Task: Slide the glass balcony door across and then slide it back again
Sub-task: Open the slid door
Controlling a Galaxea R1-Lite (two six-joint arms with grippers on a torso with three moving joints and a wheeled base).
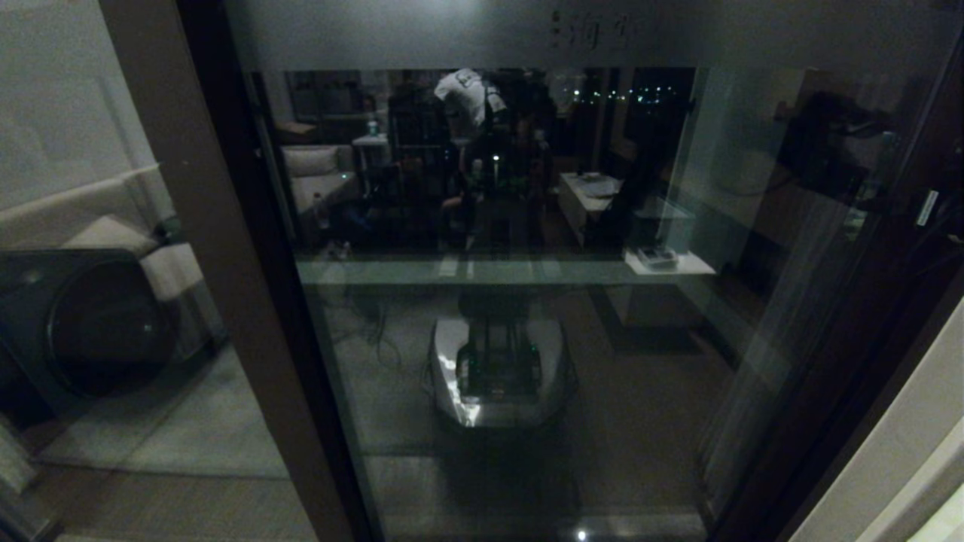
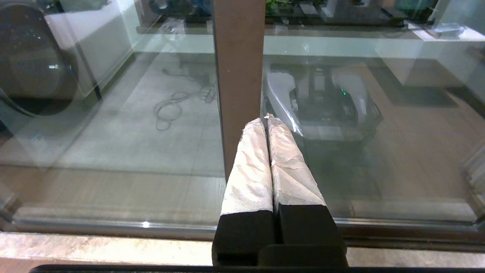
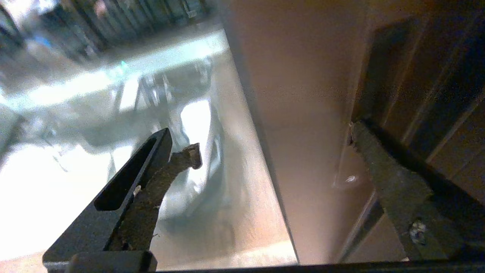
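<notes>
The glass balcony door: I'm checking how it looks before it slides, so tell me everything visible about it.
The glass balcony door is a tall clear pane in a dark brown frame, its frosted top strip carrying faint characters. The glass mirrors the room and the robot's base. Its left upright stands just beyond the shut left gripper. The right gripper, jaws open, straddles the right upright. Actual contact is unclear.

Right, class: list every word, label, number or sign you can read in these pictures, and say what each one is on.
Frosted top strip of the glass balcony door: dark characters, too blurred to read.
Small white label on the dark frame at the right edge of the head view: too small to read.
Left wrist view, around the left gripper: no text.
Right wrist view, around the right gripper: no text.
</notes>
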